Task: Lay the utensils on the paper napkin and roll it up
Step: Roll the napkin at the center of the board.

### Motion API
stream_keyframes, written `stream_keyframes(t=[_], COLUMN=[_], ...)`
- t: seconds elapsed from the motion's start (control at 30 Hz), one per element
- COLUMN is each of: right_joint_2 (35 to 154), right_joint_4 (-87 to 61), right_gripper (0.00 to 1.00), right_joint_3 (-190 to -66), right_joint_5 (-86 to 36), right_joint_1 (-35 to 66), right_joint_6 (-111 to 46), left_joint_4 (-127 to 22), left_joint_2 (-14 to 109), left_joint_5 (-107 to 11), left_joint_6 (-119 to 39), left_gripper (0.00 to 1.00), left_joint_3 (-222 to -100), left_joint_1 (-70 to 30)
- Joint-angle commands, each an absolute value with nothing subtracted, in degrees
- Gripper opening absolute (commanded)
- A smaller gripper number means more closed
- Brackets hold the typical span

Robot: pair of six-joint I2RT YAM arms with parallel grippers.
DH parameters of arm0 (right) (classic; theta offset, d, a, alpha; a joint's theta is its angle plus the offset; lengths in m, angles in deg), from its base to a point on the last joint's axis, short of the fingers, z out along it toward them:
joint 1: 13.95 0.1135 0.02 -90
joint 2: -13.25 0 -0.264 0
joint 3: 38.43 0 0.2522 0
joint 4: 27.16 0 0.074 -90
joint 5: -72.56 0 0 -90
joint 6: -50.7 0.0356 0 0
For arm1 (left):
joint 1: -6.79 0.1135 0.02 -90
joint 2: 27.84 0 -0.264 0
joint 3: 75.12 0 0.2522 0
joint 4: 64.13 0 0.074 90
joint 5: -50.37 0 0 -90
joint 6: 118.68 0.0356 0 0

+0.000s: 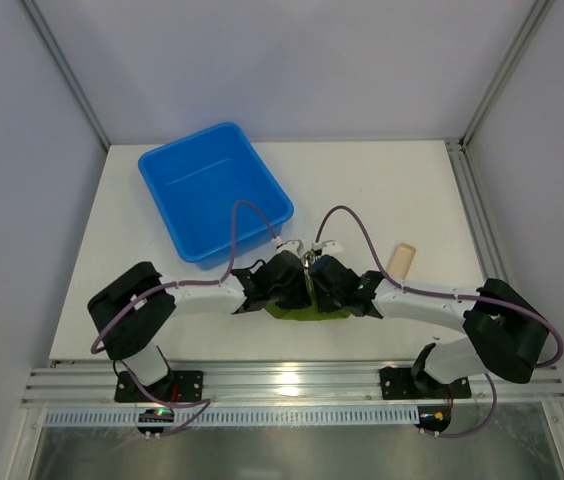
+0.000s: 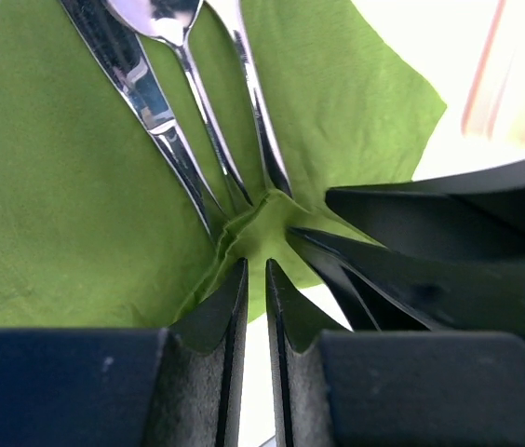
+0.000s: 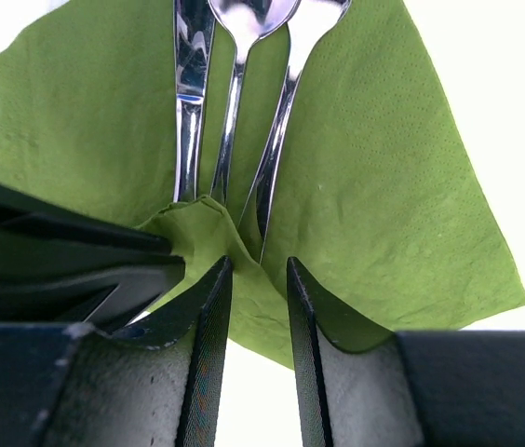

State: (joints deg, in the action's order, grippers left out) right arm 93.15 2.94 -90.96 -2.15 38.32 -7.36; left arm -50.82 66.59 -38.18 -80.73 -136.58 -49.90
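The green paper napkin lies flat at the table's near edge, with three shiny utensils on it: a knife, a spoon and a third piece. Their handle ends meet under a raised fold at the napkin's near corner. My left gripper is almost shut, pinching that fold at its tips. My right gripper stands right beside it, its jaws a little apart astride the napkin with the fold running between them. The utensils fan out ahead of it. From above, both grippers cover most of the napkin.
A blue bin stands at the back left, close behind the left arm. A beige cylinder lies on the table to the right of the right gripper. The table's near edge and rail are in front of the napkin.
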Motion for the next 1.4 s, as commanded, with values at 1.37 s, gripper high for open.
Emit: stream_keyframes(t=[1.37], right_joint_2=[84.3], right_joint_4=[7.5], right_gripper=[0.39], right_joint_3=[-82.5], right_joint_5=[-5.2], right_joint_1=[38.1], right_joint_6=[0.2], left_joint_4=[-57.1], left_joint_2=[61.9], left_joint_5=[-39.4], left_joint_6=[-83.2], left_gripper=[0.17], left_joint_3=[-126.0], left_joint_1=[-49.6])
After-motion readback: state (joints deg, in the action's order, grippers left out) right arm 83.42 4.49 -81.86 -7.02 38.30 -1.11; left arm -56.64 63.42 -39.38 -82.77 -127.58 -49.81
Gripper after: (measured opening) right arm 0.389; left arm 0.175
